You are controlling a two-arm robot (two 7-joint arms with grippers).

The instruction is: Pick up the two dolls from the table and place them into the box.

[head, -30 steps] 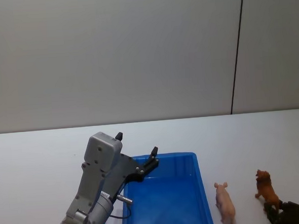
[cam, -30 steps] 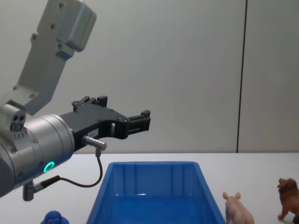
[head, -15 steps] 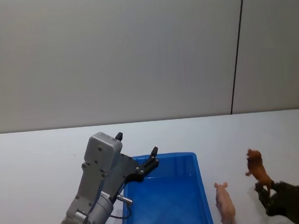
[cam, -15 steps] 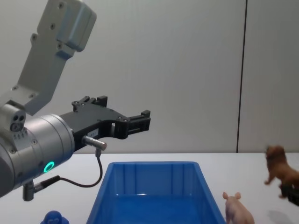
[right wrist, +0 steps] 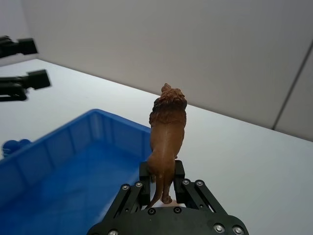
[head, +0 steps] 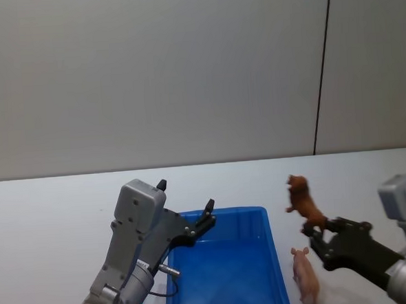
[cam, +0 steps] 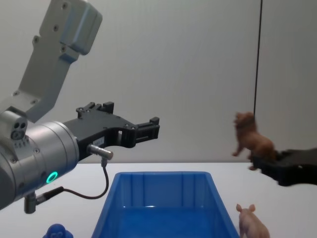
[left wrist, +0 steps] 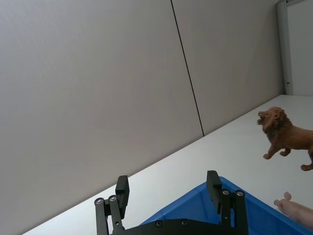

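Fingers of our right gripper point(head: 311, 232) are clamped on the lion point(head: 301, 195) by its hind legs. The worktop point(head: 48, 216) no longer carries it: 1 s ago it stood there, now it's airborne just right of the box point(head: 234, 211) rim. Our left gripper point(left wrist: 167, 187) hangs spread wide above the box's far-left corner, idle. Beside the box the pig point(head: 306, 276) stands untouched, so one doll nearly in, one to go.

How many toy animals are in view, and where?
2. The brown plastic lion figurine is held aloft in the right gripper, right of the blue plastic bin; the pale pink pig figurine stands on the white table beside that bin. A cropped blue lump nearby is unidentifiable.
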